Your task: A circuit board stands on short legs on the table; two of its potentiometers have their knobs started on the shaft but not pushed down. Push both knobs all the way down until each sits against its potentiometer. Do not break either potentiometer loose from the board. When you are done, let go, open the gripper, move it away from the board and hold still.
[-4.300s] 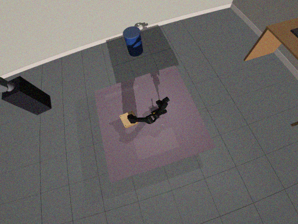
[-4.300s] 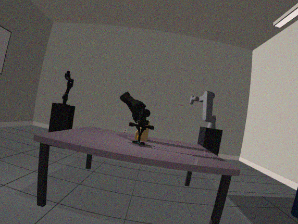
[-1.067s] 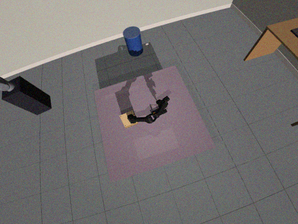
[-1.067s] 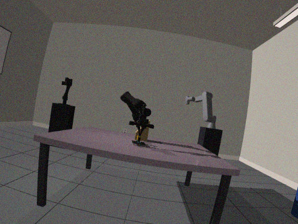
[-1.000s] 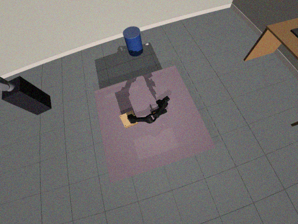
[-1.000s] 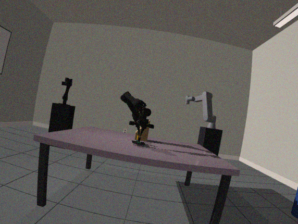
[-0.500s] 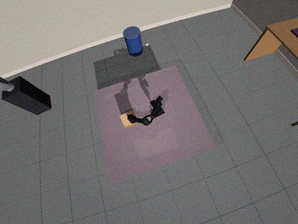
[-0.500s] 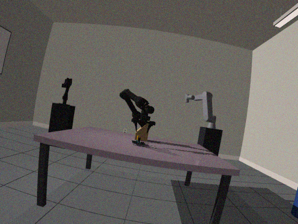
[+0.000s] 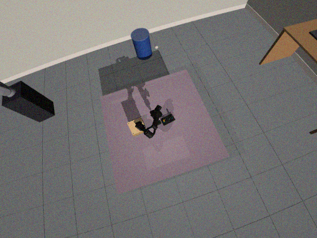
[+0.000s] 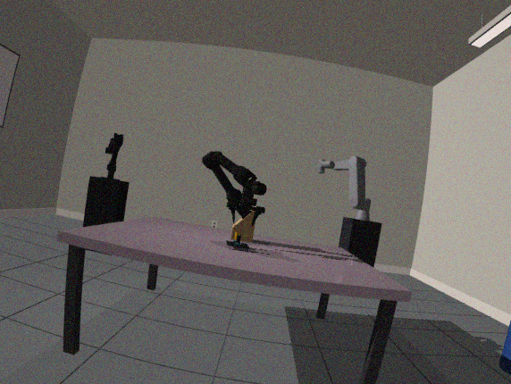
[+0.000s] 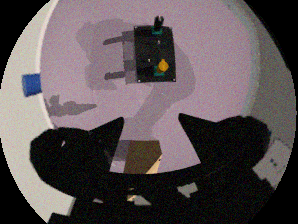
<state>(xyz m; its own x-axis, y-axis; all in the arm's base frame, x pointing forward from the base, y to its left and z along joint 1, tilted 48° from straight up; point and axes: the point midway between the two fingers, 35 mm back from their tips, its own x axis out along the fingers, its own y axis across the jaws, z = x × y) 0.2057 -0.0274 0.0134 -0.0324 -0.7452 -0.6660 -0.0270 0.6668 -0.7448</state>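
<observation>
The circuit board (image 9: pixel 168 119) (image 10: pixel 241 245) (image 11: pixel 154 52) is small and dark and stands on the pink table (image 9: pixel 166 158) (image 10: pixel 156 241) (image 11: pixel 220 50). In the wrist view a yellow knob (image 11: pixel 162 66) sits on it and a dark knob (image 11: pixel 158 24) stands at its far edge; how deep they sit is too small to tell. My gripper (image 9: pixel 158 108) (image 10: pixel 249 208) (image 11: pixel 152 117) is open wide and empty. It hangs above the table, clear of the board and touching nothing.
My arm's base stands on a tan block (image 9: pixel 133 129) (image 10: pixel 244 229) beside the board. A blue bin (image 9: pixel 141 42) (image 11: pixel 29 83) stands on the floor beyond the table. Black pedestals (image 9: pixel 27 101) (image 10: pixel 105 198) and a white arm (image 10: pixel 353 179) stand off the table.
</observation>
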